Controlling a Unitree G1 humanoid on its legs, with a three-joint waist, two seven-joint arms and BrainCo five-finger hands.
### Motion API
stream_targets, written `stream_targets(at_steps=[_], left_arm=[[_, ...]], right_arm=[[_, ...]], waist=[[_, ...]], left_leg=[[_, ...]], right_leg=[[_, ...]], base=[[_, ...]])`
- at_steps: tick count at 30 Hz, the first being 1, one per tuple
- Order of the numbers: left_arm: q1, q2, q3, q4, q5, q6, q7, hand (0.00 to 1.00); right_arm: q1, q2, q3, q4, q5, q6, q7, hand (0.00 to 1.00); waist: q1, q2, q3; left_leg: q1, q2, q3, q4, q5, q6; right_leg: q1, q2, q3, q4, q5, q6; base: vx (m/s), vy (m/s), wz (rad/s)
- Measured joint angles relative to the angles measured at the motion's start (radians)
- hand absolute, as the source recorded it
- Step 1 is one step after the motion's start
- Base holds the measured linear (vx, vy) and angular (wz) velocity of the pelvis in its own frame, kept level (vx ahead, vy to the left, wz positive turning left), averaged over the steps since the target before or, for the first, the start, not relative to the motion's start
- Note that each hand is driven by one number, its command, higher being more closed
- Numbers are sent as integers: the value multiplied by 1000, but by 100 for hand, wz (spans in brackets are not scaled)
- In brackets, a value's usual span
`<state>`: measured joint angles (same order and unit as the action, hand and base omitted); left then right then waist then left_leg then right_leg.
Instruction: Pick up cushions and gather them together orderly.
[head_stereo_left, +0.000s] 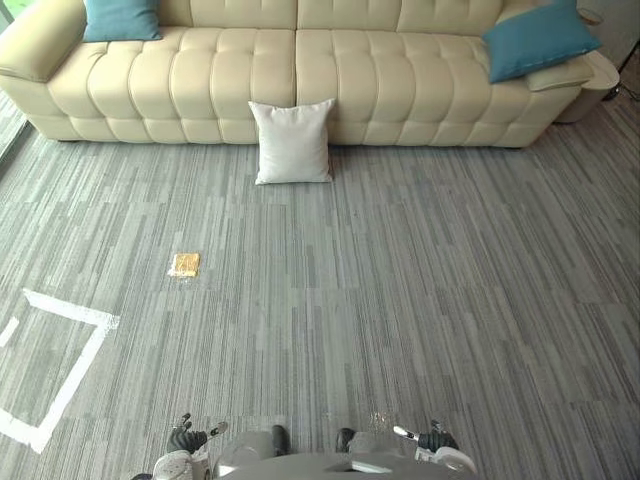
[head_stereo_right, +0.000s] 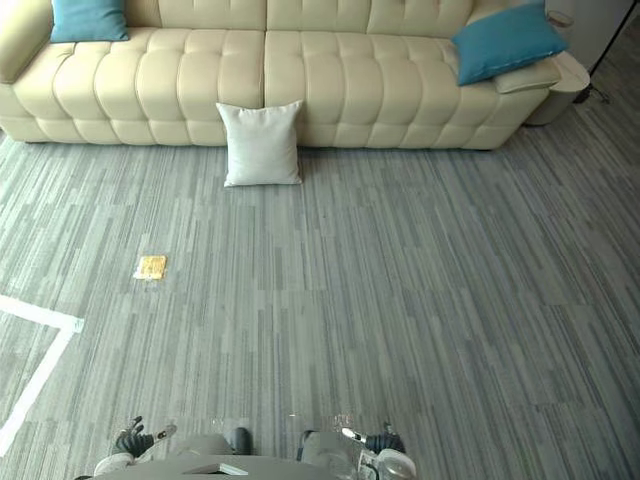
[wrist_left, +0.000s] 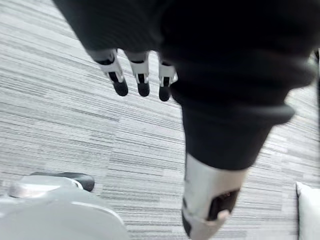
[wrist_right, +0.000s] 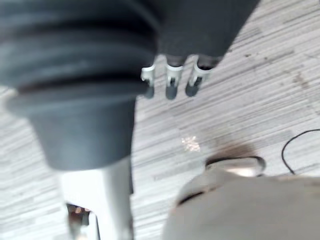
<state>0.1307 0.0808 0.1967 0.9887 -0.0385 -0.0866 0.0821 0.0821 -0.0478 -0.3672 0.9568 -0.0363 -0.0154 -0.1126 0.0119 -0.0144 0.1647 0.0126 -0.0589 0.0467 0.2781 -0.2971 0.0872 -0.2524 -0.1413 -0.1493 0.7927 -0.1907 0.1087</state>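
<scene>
White cushion (head_stereo_left: 292, 141): we see it standing upright on the carpet (head_stereo_left: 420, 300), its back leaning against the front of the sofa (head_stereo_left: 400, 80), near the middle seam.
Left teal cushion (head_stereo_left: 121, 18): on the seat at the sofa's left end, just beside the armrest, propped against the backrest; its top is cut off by the picture's edge.
Right teal cushion (head_stereo_left: 540, 38): tilted at the sofa's right end, lying over the armrest there.
Spacing: the three cushions sit well apart from one another, two on the sofa and one on the floor.
Left hand (wrist_left: 141, 67): low by our side, far from every cushion. In its wrist view the fingers (wrist_left: 120, 82) hang straight over bare carpet, nothing in them.
Right hand (wrist_right: 172, 80): likewise low at our right, fingers (wrist_right: 194, 82) hanging loose and straight above the carpet, holding nothing.
Yellow scrap (head_stereo_left: 185, 264): a small flat piece on the carpet, to the left of the white cushion and well apart from it.
White tape (head_stereo_left: 70, 370): an angular outline stuck to the carpet at the far left.
</scene>
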Motion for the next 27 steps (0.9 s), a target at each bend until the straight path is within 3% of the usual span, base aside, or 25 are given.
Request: stream_targets(at_steps=[3,5,7,9,10,12,13,14,15,16,17,18,19,20,21,25,27], left_arm=[[-26,-2,-1,-8,-1,1,2,0],[-41,-10,-3,-8,-1,1,1,0],[-57,-19,-8,-9,-4,1,2,0],[-91,-16,-48,-11,-7,0,2,0],[-94,-17,-56,-11,-7,0,2,0],[-96,-15,-72,-8,-5,-1,1,0],[-104,-30,-71,7,-4,-2,0,0],[-114,-36,-71,8,-4,-2,-1,0],[-123,-47,-56,3,0,-4,-1,0],[-120,-55,-28,7,1,-4,-1,0],[-114,-59,-9,7,1,-3,-1,0],[-99,-64,9,3,0,-4,-1,0],[-95,-65,19,1,0,-4,-2,0],[-88,-72,49,-9,-2,-2,-1,0],[-75,-84,65,-36,-8,-2,-2,0],[-70,-94,88,-97,-29,-7,-1,0],[-76,-95,92,-119,-39,-13,-1,0]], right_arm=[[8,7,2,-22,2,-7,-1,0],[-3,1,3,-24,4,-8,0,0],[-18,-5,11,-28,9,-12,0,0],[-28,-2,16,-34,12,-12,0,0],[-28,-2,21,-35,12,-12,-1,0],[-9,2,44,-34,12,-11,0,0],[-19,1,29,-31,12,-11,-1,0],[-30,-1,16,-27,12,-11,-2,0],[-37,-3,0,-26,10,-11,0,0],[-38,-6,2,-29,10,-10,0,0],[-37,-6,3,-33,10,-9,0,0],[-32,-9,10,-33,10,-6,-3,0],[-26,-10,12,-37,10,-5,-3,0],[-7,-10,13,-40,11,-8,-4,0],[-1,-11,15,-45,12,-8,-5,0],[-2,-12,40,-81,13,-10,-5,0],[-3,-4,53,-99,33,-9,-5,0]], waist=[[-8,-8,7],[-12,-1,21],[-28,16,33],[-43,17,60],[-47,13,65],[-69,-10,70],[-73,10,78],[-72,29,89],[-76,47,100],[-77,56,104],[-78,60,107],[-77,67,110],[-76,70,111],[-58,67,113],[-36,62,115],[-11,51,122],[4,47,124]], left_leg=[[98,-1,-47,-40,-31,6],[153,10,-58,-82,-33,2],[212,46,-71,-127,-41,-14],[253,83,-88,-128,-62,-54],[269,86,-99,-125,-69,-68],[327,78,-141,-122,-94,-113],[352,109,-159,-98,-92,-137],[344,123,-156,-72,-74,-168],[310,135,-149,9,3,-237],[263,137,-137,125,126,-232],[225,139,-129,219,215,-247],[142,161,-122,422,310,-270],[102,179,-102,521,298,-272],[-12,266,-4,777,247,-245],[-75,306,59,872,205,-218],[-284,351,154,884,98,-166],[-371,333,211,666,36,-148]], right_leg=[[-99,2,-50,158,-88,-20],[-128,14,-92,104,-113,-33],[-192,65,-161,-52,-92,-73],[-262,121,-193,-342,52,-98],[-273,130,-189,-426,103,-103],[-273,126,-159,-600,264,-124],[-285,130,-159,-517,391,-242],[-297,135,-166,-463,341,-238],[-297,143,-175,-407,287,-252],[-265,156,-183,-398,241,-249],[-232,166,-178,-409,218,-251],[-148,199,-166,-451,184,-252],[-110,212,-165,-475,170,-251],[13,247,-155,-523,132,-258],[79,258,-130,-543,106,-256],[236,265,-80,-618,59,-228],[346,257,-60,-675,45,-204]], base=[[376,80,39],[444,18,30],[481,-32,28],[617,-79,43],[635,-99,50],[648,-140,59],[826,-211,38],[810,-233,22],[943,-311,-1],[730,-268,-1],[750,-264,-14],[591,-191,-9],[804,-246,-11],[721,-216,-20],[673,-194,-25],[452,-58,-27],[473,21,-24]])
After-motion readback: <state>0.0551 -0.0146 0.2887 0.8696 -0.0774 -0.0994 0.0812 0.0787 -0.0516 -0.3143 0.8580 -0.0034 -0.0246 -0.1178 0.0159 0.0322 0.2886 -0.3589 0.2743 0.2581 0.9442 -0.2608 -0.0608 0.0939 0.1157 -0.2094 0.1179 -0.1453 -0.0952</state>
